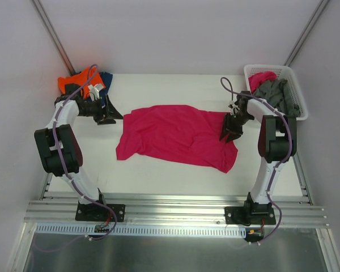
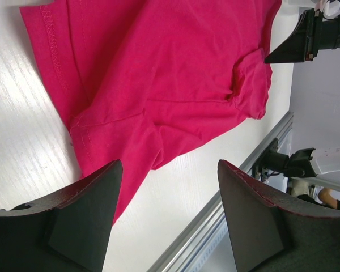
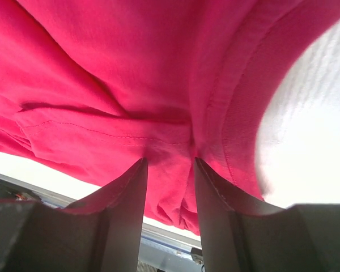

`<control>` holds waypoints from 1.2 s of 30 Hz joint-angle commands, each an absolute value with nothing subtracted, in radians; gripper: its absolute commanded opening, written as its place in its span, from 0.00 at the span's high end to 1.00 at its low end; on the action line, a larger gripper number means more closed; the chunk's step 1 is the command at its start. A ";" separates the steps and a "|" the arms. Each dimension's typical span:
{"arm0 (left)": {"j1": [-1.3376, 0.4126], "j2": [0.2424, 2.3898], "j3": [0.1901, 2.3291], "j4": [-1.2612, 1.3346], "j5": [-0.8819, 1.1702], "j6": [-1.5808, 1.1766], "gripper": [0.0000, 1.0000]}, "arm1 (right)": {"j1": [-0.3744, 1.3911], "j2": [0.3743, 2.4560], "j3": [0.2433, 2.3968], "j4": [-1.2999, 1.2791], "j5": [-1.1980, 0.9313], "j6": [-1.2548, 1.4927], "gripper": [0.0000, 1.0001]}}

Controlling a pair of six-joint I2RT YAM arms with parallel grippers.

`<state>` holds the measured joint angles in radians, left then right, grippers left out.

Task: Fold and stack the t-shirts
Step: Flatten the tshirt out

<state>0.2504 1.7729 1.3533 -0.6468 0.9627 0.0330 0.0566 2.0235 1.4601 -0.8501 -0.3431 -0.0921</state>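
Plain magenta-pink shirt (image 1: 175, 136), hem stitching same colour, at the black right gripper (image 1: 231, 134); orange shirt (image 1: 73, 84) and dark blue shirt (image 1: 106, 79) behind the black left gripper (image 1: 106, 118); grey shirt (image 1: 277, 93) in white lattice basket (image 1: 272, 67) beyond the right gripper; table (image 1: 158, 175) white.

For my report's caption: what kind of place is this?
Probably a robot lab cell, not a home: bare pale walls around the table, and a left arm and right arm bolted to an aluminium rail.
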 commanded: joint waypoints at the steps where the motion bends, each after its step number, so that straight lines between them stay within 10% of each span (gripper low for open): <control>1: 0.258 1.784 1.397 -0.669 0.997 0.026 0.31 | 0.040 2.019 1.502 -0.885 -0.322 -0.109 0.58; 15: 0.258 1.770 1.394 -0.669 0.986 0.025 0.31 | 0.057 2.088 1.537 -0.868 -0.359 -0.104 0.66; 24: 0.256 1.789 1.387 -0.670 0.983 0.029 0.31 | 0.072 2.088 1.568 -0.877 -0.367 -0.101 0.89; 28: 0.258 1.825 1.411 -0.669 0.977 0.032 0.32 | 0.071 2.048 1.543 -0.888 -0.344 -0.089 0.73; 36: 0.258 1.842 1.440 -0.669 0.988 0.023 0.31 | 0.072 2.003 1.514 -0.884 -0.356 -0.087 0.86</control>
<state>0.2504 1.8565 1.4040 -0.6540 0.9630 0.0170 0.0692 2.0800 1.5234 -0.8532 -0.3523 -0.0898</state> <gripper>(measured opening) 0.686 0.149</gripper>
